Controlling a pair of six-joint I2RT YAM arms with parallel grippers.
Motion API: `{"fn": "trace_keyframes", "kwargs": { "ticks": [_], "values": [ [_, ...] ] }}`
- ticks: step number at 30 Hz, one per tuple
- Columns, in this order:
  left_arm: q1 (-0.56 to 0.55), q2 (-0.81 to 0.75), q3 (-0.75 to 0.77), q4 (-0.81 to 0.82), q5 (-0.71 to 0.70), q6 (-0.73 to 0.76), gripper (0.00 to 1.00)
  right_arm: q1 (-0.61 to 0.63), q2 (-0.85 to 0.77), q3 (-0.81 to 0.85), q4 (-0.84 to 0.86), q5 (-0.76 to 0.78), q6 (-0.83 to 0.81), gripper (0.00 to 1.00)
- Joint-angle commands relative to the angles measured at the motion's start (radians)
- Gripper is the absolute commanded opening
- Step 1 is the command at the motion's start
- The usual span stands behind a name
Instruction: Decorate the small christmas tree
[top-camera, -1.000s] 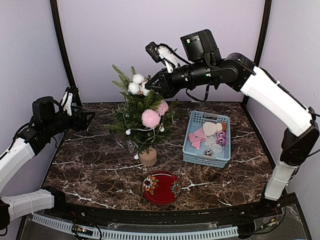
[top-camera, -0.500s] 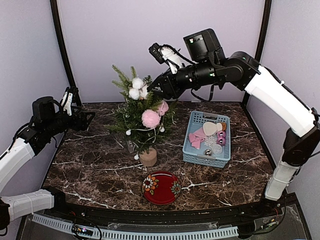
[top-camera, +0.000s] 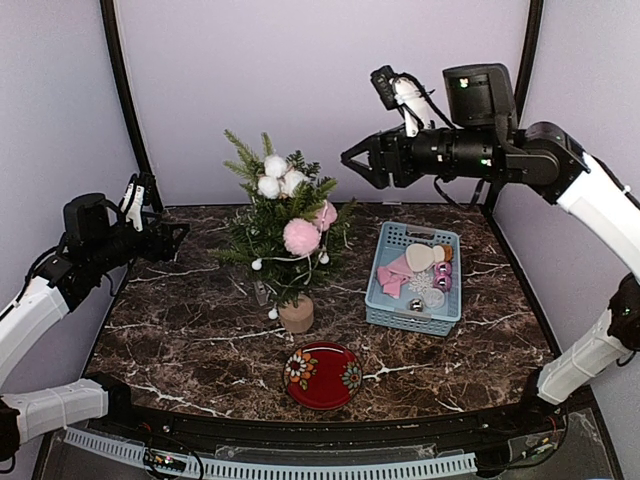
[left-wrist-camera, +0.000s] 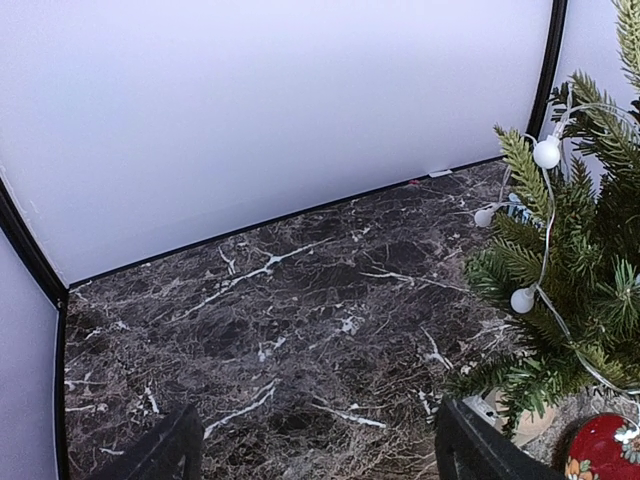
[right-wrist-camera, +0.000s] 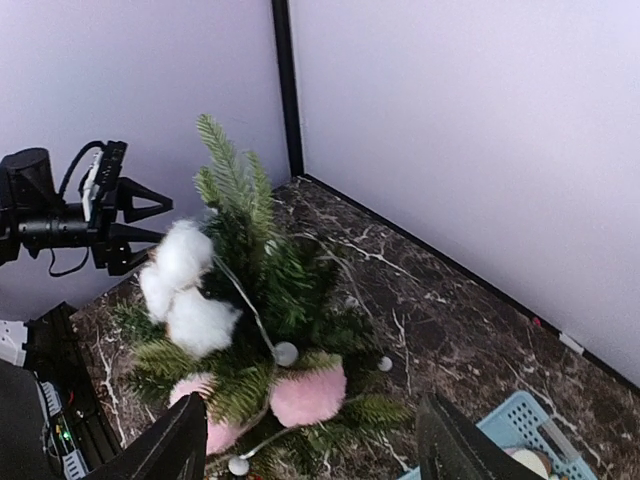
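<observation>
**Green tree sits left of my empty right claw**

I see the small dark green christmas tree (top-camera: 285, 225) standing upright on its round light-wood stump, left of centre on the dark marble table (top-camera: 180, 330). White pom-poms (top-camera: 275, 172) and pink pom-poms (top-camera: 300, 237) hang in its branches. My right claw (top-camera: 352, 168) hangs in the air just right of the treetop, jaws spread wide with nothing between them. The pale blue plastic basket (top-camera: 410, 320) of ornaments lies below and to the right of it, its long axis running away from me. I judge the right arm far nearer for the next pick. My left claw (top-camera: 180, 237) hovers left of the tree, wide open and empty.
</observation>
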Motion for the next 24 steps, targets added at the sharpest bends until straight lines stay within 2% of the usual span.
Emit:
{"fn": "trace_keyframes", "kwargs": {
  "ticks": [1,5,9,13,19,24],
  "values": [
    [0.003,-0.016,-0.014,0.023,-0.014,-0.001,0.82,-0.111,-0.115,-0.181,0.115,0.067,0.157,0.73],
    [0.003,0.004,-0.013,0.022,-0.011,-0.001,0.82,-0.263,-0.167,-0.355,0.143,0.023,0.263,0.73],
    [0.002,0.01,-0.013,0.023,-0.013,-0.001,0.82,-0.407,-0.142,-0.484,0.168,-0.035,0.316,0.65],
    [0.003,0.014,-0.015,0.023,-0.019,0.001,0.82,-0.493,-0.077,-0.592,0.216,-0.072,0.345,0.59],
    [0.003,0.024,-0.013,0.025,-0.022,0.004,0.82,-0.553,0.045,-0.646,0.274,0.036,0.362,0.58],
    [0.003,0.034,-0.011,0.024,-0.021,0.005,0.82,-0.581,0.18,-0.611,0.285,0.082,0.328,0.59]
  ]
}}
